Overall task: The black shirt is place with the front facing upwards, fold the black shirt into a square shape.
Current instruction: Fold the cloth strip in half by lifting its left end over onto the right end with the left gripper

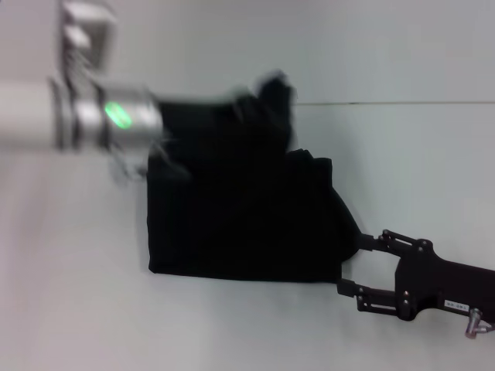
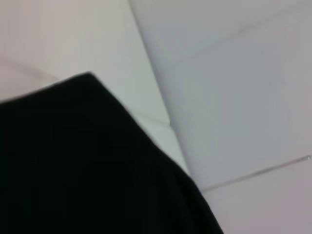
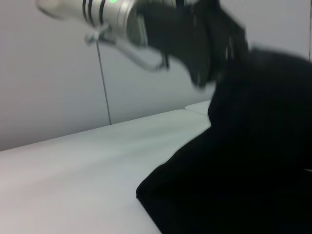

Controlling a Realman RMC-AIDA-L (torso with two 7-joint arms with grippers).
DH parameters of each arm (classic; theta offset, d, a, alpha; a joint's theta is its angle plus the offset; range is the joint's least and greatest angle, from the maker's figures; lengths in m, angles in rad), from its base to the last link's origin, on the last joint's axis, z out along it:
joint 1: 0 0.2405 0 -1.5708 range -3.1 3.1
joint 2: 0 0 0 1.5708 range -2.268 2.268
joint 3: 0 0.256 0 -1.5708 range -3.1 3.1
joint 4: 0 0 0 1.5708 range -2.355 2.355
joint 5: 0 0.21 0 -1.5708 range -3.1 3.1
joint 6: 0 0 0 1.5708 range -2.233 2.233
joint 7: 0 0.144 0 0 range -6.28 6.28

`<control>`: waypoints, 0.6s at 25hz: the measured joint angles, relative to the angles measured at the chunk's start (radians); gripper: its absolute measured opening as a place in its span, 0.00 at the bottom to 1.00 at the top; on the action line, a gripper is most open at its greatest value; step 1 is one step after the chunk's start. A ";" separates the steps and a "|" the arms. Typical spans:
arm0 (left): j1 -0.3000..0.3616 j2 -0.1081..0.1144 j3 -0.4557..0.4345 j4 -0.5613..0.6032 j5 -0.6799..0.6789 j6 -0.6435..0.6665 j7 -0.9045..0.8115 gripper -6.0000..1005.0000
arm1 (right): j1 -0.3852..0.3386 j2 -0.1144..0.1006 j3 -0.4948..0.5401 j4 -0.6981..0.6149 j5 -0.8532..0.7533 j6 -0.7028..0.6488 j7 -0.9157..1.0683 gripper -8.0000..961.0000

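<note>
At the far left, the robot's left arm (image 1: pixel 93 116) reaches in over the white table (image 1: pixel 69 294), its silver wrist showing a green light. Its black left gripper (image 1: pixel 259 93) is out over the far edge of the black shirt (image 1: pixel 240 209), where a peak of cloth is lifted off the table. The gripper is smeared against the dark cloth, but its claw is closed and most likely has hold of the raised cloth. In the right wrist view the same gripper (image 3: pixel 204 44) shows as a dark blurred shape just above the shirt's high side.

The black shirt lies in the middle of the table as a bunched, roughly rectangular heap. Its left and near edges are fairly straight, while the right side bulges and steps outward. No lettering or label shows on it. In the left wrist view a corner of the shirt (image 2: pixel 87 161) fills the lower left of the frame over the pale table.

At the near right, the right gripper (image 1: pixel 348 265) sits low at the shirt's near right corner. Its two black fingers (image 1: pixel 367 241) stand apart, the farther one touching the cloth's edge, with nothing clamped between them.
</note>
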 joint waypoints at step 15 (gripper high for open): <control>0.074 -0.069 0.057 -0.249 -0.091 -0.095 0.213 0.05 | 0.031 0.005 0.115 0.089 0.001 0.109 -0.007 0.90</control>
